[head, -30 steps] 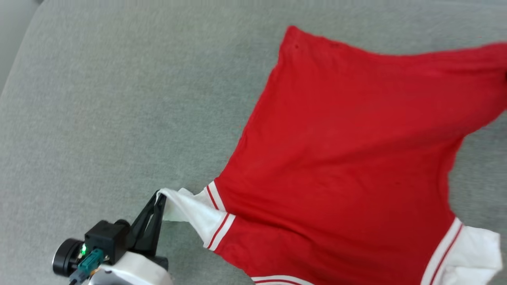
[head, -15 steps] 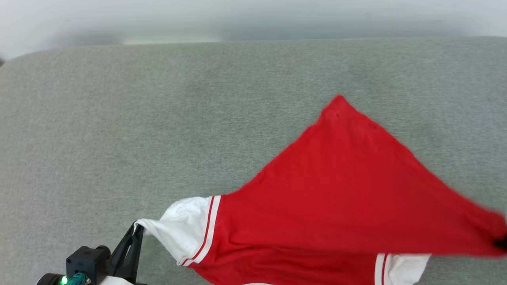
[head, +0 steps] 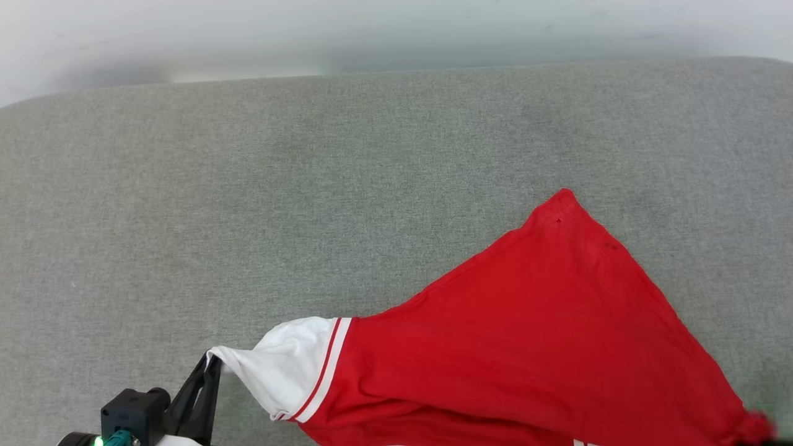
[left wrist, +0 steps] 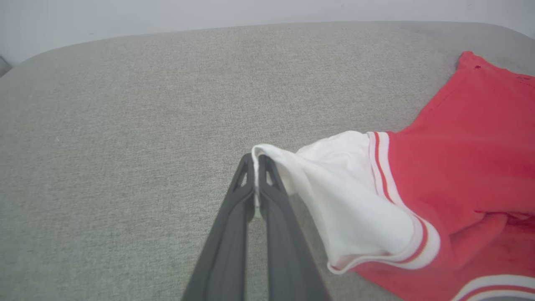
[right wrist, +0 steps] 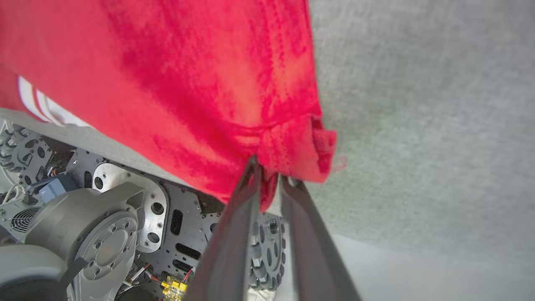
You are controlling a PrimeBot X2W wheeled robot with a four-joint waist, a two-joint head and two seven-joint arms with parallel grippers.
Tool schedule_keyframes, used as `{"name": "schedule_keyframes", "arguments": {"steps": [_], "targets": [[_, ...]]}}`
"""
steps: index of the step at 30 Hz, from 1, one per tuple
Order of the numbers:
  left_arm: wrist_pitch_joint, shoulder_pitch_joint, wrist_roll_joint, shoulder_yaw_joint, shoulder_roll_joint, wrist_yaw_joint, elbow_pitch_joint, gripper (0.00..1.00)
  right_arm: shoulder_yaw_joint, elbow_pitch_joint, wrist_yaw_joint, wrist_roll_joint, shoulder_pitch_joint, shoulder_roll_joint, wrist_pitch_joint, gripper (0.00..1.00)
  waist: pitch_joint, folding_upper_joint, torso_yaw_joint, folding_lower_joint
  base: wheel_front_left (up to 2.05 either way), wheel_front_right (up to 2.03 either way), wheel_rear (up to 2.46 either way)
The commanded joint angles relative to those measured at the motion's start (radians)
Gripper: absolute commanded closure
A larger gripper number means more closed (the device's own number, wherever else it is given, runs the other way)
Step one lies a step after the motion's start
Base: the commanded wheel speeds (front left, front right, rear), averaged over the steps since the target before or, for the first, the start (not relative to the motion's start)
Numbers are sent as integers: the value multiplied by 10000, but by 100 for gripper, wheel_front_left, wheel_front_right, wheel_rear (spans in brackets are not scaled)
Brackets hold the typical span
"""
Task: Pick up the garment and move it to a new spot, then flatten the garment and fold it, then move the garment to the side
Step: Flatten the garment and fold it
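There, garment (head: 526, 347) lies pinched between left gripper's (left wrist: 256, 161) fingers (left wrist: 234, 225).

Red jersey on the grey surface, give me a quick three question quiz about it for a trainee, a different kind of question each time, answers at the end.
1. True or false: the left gripper has its jaws shut on the white cloth at one end of the garment.
2. Multiple choice: the surface under the garment is A) grey woven fabric, B) bare wood, C) a metal tray.
3. Fill in: the trim between the white cloth and the red body is striped white and ____.

Key: 1 true; 2 A; 3 red.
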State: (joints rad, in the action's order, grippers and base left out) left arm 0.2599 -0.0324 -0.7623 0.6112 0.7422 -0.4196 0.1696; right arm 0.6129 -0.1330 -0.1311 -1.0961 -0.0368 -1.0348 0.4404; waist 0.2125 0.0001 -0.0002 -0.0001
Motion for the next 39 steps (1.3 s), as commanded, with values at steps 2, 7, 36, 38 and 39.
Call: {"name": "schedule_keyframes", "arguments": {"steps": [2, 7, 36, 38, 39], "targets": [[54, -61, 55, -14, -49, -44, 4, 100, -565, 424, 7, 225, -260, -332, -50, 0, -31, -1, 5, 1, 0, 0, 0], [35, 141, 141, 51, -81, -25, 87, 100, -1801, 1602, 6, 597, -967, -841, 149, 0, 93, -1, 137, 1, 0, 0, 0], [-77, 2644, 1157, 687, -1368, 738, -329, 100, 1114, -406, 7, 3075, -9198, 2124, 5616, 0, 2954, -1, 2248, 1, 0, 0, 0], [-52, 2685, 1185, 666, -1425, 726, -370, 100, 1495, -928, 7, 2990, -9151, 2358, 5464, 0, 3027, -1, 2245, 1, 0, 0, 0], [-44, 2680, 1182, 676, -1444, 756, -401, 100, 1803, -1131, 7, 2954, -9035, 2444, 5451, 0, 3053, -1, 2244, 1, 0, 0, 0]]}}
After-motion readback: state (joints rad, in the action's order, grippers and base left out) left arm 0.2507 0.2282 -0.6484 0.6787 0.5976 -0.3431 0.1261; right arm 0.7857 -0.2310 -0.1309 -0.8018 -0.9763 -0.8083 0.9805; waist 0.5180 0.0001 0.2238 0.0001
